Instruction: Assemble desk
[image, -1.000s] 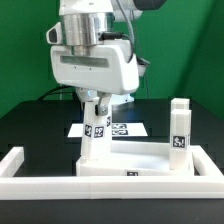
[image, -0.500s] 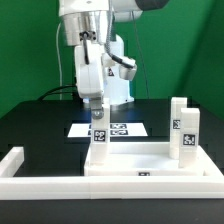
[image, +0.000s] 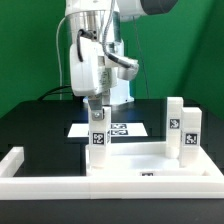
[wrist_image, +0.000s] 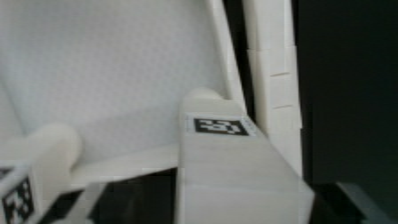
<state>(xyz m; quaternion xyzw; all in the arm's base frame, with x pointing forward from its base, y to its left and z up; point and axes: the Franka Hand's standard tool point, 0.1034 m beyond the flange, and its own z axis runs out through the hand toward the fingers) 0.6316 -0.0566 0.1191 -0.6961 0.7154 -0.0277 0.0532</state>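
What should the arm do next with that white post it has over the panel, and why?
Probably keep turning the leg post to seat it. The gripper grips the post's top, the post stands upright at the desk panel's corner on the exterior view's left, and two other posts already stand opposite.

Black table (image: 30, 125), marker board (image: 125, 130), border rail (image: 25, 168), desk panel (image: 150, 165)

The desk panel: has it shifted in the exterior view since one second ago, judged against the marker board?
Yes. The desk panel has slid toward the exterior view's right relative to the marker board.
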